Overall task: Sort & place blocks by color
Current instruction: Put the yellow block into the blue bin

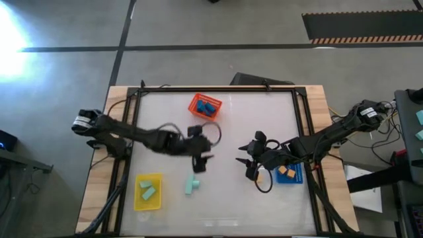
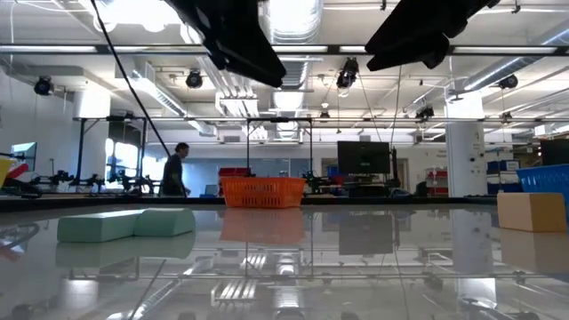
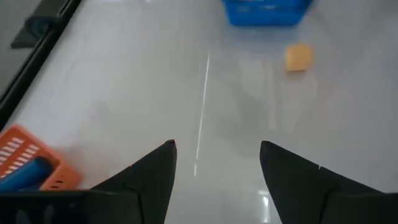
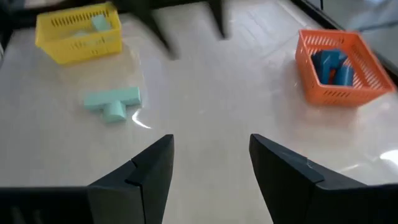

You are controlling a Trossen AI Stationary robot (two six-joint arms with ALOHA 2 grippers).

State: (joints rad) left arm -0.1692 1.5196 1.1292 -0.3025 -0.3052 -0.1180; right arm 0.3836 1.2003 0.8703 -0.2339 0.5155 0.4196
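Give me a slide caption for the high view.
Both grippers open mid-table, left and right; mint blocks loose between yellow tray and blue tray.

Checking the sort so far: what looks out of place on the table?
Two mint green blocks lie loose on the white tabletop beside the yellow plastic tray, touching in a T. One orange cube sits outside the blue tray. Both claws are empty.

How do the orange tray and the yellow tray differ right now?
The orange tray holds blue blocks; the yellow tray holds mint blocks. The orange tray sits at the table's far side near the middle, the yellow at the near left corner. Both are small slotted baskets, each holding a single block colour.
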